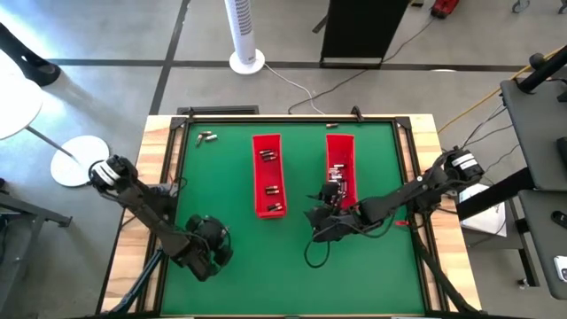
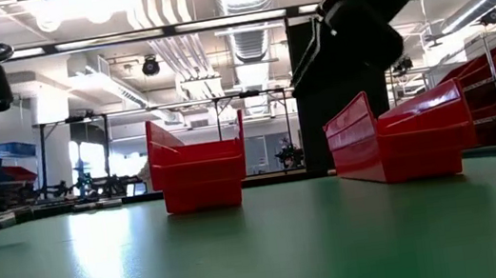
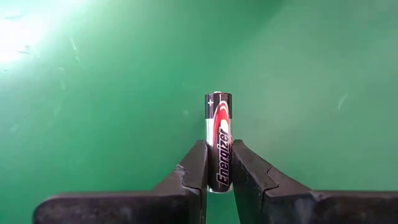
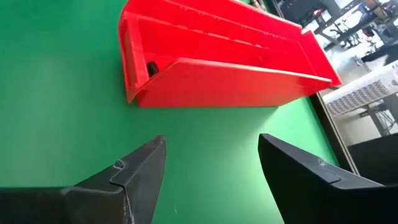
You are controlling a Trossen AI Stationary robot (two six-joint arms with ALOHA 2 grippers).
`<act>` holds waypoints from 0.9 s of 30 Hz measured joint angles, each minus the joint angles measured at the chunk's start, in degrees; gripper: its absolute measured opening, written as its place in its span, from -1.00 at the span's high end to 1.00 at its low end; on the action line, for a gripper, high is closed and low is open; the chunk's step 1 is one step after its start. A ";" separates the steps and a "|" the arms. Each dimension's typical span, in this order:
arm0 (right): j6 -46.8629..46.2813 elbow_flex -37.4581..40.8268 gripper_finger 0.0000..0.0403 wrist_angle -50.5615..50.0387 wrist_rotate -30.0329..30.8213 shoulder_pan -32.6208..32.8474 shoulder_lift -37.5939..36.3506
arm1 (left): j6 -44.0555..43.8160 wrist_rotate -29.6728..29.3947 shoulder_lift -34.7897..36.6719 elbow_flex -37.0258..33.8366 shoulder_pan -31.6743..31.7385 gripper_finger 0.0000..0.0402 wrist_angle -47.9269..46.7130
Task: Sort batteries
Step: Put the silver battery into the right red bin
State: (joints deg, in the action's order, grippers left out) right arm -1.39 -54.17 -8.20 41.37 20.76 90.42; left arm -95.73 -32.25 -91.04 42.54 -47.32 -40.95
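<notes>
Green felt is covering the bench (image 1: 230,266), and two red trays are lying lengthwise across its middle, with a workshop showing behind in the low view. Near the bench's front-left corner the left tool (image 1: 210,252) is clenching an Energizer battery (image 3: 218,142); the wrist view is showing the cell pinched between both fingers (image 3: 193,168) about halfway along its length, its plus end sticking out ahead of the fingertips. Nothing but bare felt is lying beyond it.

Ahead and to the right of that tool, the left tray (image 1: 268,175) is already holding several cells. A few loose batteries (image 1: 206,137) are lying well beyond it, by the far-left corner.

The right tool (image 1: 330,217) is hanging released, jaws spread wide and empty, just short of the near end of the right tray (image 4: 224,68), which is also carrying cells.

The step in hand looks like handing the gripped cell to the right tool. To do that well, the left tool should be keeping its squeeze firm, meeting the right tool over the open felt, and letting go only once that tool has gripped the cell so the cell is not falling. Which tray suits this cell I cannot tell.
</notes>
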 joint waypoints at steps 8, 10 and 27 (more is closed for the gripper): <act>-0.01 -1.92 -0.27 3.61 -2.31 -0.03 0.41 | 8.38 -3.85 -6.19 6.34 -0.09 0.86 0.62; 0.29 -1.63 -0.25 7.47 -5.80 -0.03 0.45 | 10.41 -6.68 -7.07 8.82 -0.10 0.86 0.58; 13.43 0.24 -0.20 60.25 -28.07 0.65 6.88 | 62.04 -26.80 -2.67 32.57 3.33 0.86 5.70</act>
State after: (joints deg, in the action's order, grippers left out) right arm 12.04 -53.93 52.06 13.29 21.41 97.30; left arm -33.70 -59.05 -93.71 75.11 -43.99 -35.25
